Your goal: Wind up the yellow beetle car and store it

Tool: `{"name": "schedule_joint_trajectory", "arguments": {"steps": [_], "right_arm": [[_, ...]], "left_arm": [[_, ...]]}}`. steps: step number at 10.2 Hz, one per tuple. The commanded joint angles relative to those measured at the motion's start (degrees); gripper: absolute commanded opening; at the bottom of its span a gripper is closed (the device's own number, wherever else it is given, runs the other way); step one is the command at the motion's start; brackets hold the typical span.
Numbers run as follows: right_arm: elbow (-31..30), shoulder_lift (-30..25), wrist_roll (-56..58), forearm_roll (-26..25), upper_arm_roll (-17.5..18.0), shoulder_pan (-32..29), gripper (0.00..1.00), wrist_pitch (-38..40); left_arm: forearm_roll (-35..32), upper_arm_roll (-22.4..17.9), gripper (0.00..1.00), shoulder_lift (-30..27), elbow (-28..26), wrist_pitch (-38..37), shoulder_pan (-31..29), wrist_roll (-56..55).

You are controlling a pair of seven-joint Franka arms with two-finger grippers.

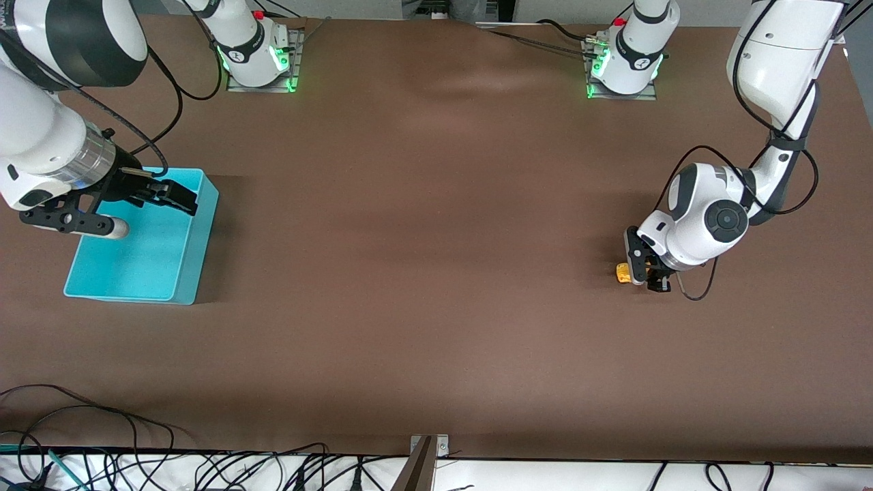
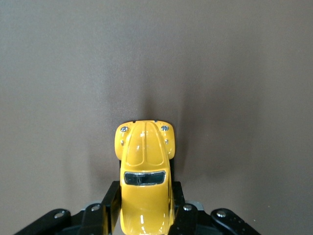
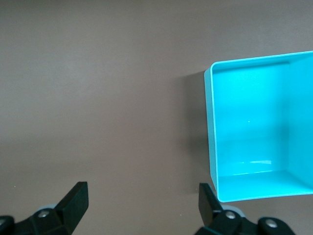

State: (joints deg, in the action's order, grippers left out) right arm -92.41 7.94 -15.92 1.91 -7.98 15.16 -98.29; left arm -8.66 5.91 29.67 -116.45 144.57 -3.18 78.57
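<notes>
Toward the left arm's end of the table (image 1: 436, 273), well apart from the blue bin (image 1: 146, 239), the yellow beetle car (image 2: 143, 171) sits on the brown surface. Low at the tabletop, the left gripper (image 1: 648, 276) is clamped on the car's sides. Over the bin hangs the right gripper (image 1: 170, 194), fingers (image 3: 73, 200) spread wide, holding nothing.

The yellow beetle car (image 2: 144, 176) has a glossy, smooth painted shell that catches highlights, with small shiny chrome-like headlights. The counter (image 1: 423, 273) is covered in a matt brown sheet, smooth and without shine. The turquoise bin (image 1: 146, 245) looks like smooth plastic with a soft sheen inside. The gripper fingers (image 3: 73, 200) are matt black plastic
</notes>
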Motion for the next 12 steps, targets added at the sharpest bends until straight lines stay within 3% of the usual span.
{"name": "schedule_joint_trajectory", "arguments": {"steps": [1, 7, 12], "right_arm": [[1.44, 0.50, 0.45, -0.86, 0.24, -0.05, 1.00, 0.91], [1.44, 0.85, 0.45, -0.86, 0.24, -0.05, 1.00, 1.00], [1.53, 0.85, 0.54, -1.83, 0.33, 0.04, 1.00, 1.00]], "left_arm": [[-1.01, 0.85, 0.00, 0.13, 0.43, -0.34, -0.42, 3.42], [-1.18, -0.02, 0.01, 2.75, 1.65, -1.30, -0.77, 4.22], [-1.18, -0.03, 0.01, 5.66, 3.77, -1.30, -10.95, 17.29]]}}
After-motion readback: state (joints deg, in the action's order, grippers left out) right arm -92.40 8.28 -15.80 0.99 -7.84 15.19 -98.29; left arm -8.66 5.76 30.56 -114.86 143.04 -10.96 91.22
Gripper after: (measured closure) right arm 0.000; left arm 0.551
